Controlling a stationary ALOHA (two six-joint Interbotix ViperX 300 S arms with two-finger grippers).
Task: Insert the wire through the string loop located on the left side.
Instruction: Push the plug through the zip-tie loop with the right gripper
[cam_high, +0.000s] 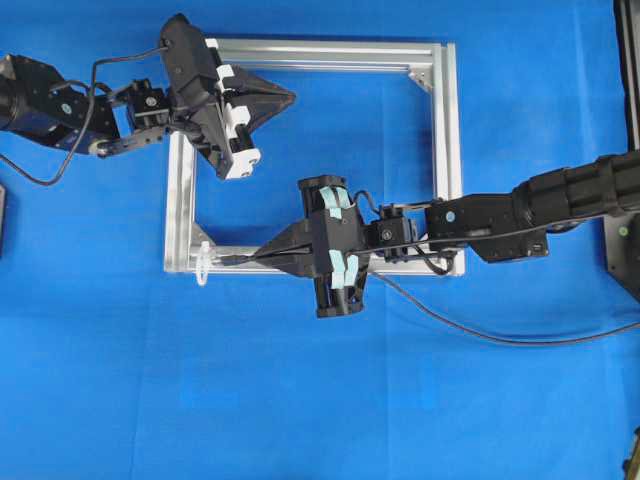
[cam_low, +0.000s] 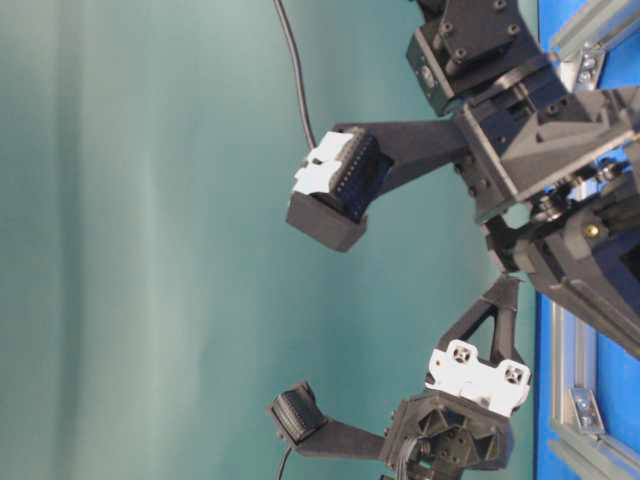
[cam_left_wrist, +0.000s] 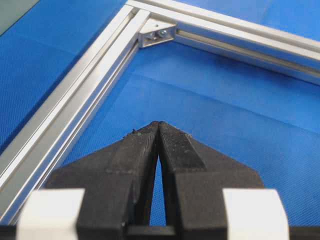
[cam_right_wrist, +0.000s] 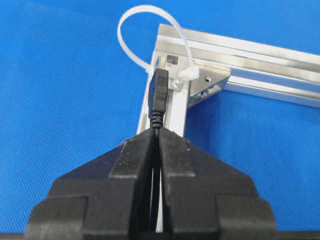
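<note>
We're looking at a robotics lab bench. Two black robot arms, one from the left (cam_high: 60, 105) and one from the right (cam_high: 560, 200), reach over a table covered in plain blue cloth (cam_high: 300, 400), and a square aluminium frame (cam_high: 447, 150) lies flat on it as a test fixture. Behind the bench we see only a blank grey-green backdrop (cam_low: 150, 240), nothing domestic.

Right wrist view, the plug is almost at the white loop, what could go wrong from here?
1. The plug tip sits just below the string loop, in front of the silver frame corner; pushed straight, it may butt that corner instead of entering.
2. The right gripper holds the wire just behind the plug, so the loop could catch on its fingertips.
</note>
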